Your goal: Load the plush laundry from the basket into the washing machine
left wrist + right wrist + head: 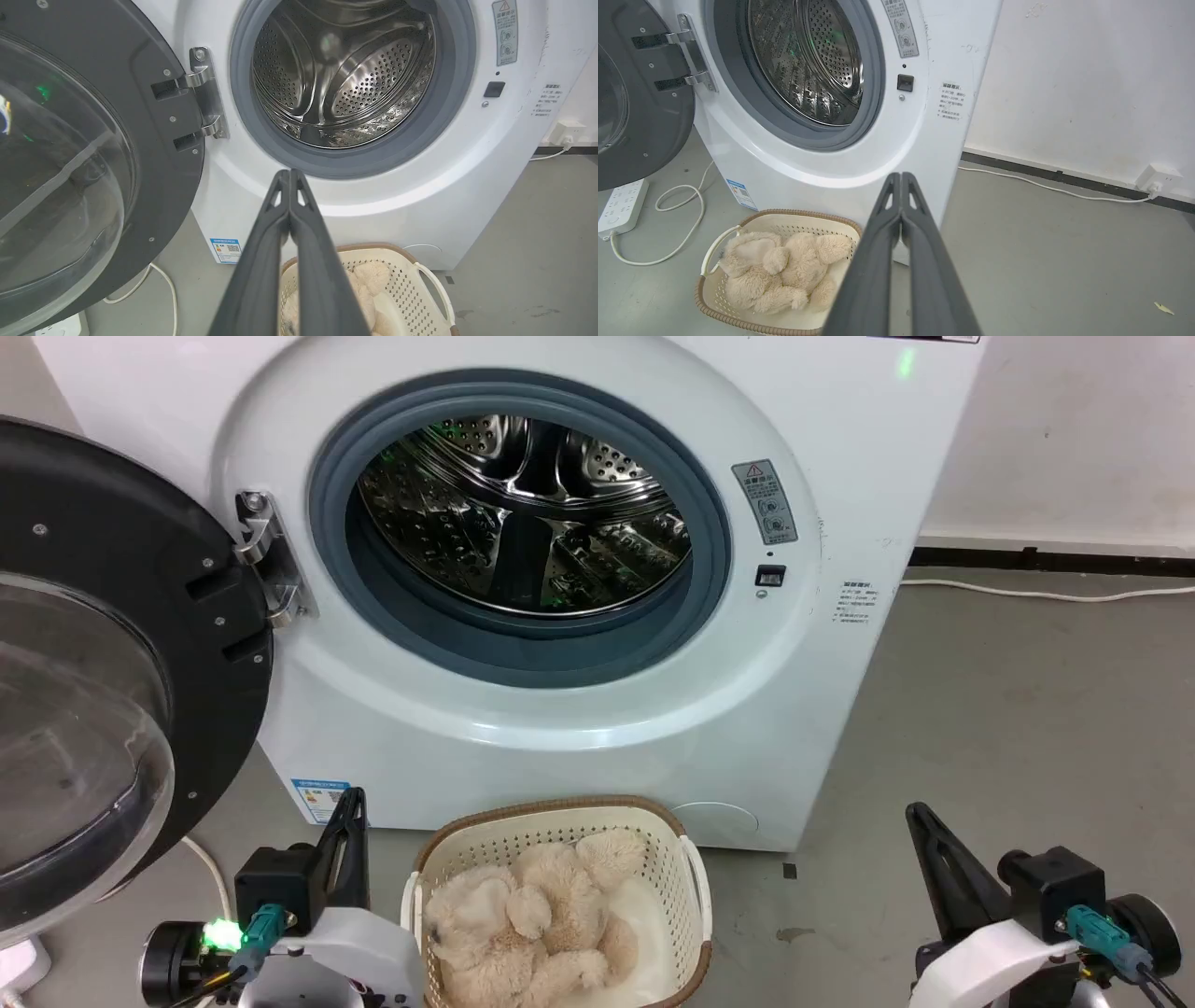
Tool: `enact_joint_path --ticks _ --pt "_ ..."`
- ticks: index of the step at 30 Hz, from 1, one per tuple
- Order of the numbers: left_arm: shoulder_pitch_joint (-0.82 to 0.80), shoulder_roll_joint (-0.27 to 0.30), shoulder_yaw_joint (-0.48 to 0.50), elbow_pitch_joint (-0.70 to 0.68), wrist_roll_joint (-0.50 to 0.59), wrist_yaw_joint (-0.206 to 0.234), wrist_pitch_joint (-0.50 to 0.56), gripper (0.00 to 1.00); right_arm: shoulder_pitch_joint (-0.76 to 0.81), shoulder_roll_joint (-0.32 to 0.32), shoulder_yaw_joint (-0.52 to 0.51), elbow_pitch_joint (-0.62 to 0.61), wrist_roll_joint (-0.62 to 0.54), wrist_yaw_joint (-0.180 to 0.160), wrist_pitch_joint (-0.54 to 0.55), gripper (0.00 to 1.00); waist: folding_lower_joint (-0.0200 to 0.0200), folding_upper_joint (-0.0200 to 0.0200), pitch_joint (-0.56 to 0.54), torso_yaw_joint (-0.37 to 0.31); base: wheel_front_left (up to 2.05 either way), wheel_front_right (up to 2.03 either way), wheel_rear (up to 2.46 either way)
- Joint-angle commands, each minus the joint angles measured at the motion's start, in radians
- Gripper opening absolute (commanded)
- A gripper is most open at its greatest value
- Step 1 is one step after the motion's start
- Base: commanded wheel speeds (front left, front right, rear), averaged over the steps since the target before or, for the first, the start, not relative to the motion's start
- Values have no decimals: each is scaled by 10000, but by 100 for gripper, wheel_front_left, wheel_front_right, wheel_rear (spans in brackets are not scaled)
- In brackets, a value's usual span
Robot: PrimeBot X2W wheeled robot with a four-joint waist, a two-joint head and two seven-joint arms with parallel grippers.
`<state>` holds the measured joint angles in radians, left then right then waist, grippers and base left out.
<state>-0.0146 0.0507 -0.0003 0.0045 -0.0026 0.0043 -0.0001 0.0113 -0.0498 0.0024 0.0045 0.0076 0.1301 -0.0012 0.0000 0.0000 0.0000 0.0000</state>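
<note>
The cream plush laundry (pixel 541 919) lies bundled in the cream basket (pixel 672 859) on the floor just before the white washing machine (pixel 560 728). Its round black-framed door (pixel 121 663) is swung open to the left, baring the steel drum (pixel 523 513), which holds nothing. My left gripper (pixel 350 803) is shut, left of the basket, fingers pressed together and holding nothing. My right gripper (pixel 920 817) is shut too, well right of the basket. In the right wrist view the plush laundry (pixel 775 273) fills the basket (pixel 738 317). In the left wrist view my shut left gripper (pixel 289 175) hides part of the basket (pixel 397 270).
A white power strip (pixel 621 205) and looped cable (pixel 682 219) lie on the floor left of the machine, under the open door. A wall socket (pixel 1157 179) and a cord (pixel 1041 186) run along the right wall. Bare grey floor (pixel 1027 728) stretches right of the machine.
</note>
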Motion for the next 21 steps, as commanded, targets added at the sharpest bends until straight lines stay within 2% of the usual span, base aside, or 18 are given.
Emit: enact_joint_path --ticks 1,21 --pt "146 -5 3 -45 26 -43 1 0 -113 -4 -24 -45 -76 6 12 0 0 0 0 0 0 0 0" --pt "146 -5 3 -45 26 -43 1 0 -113 -4 -24 -45 -76 6 12 0 0 0 0 0 0 0 0"
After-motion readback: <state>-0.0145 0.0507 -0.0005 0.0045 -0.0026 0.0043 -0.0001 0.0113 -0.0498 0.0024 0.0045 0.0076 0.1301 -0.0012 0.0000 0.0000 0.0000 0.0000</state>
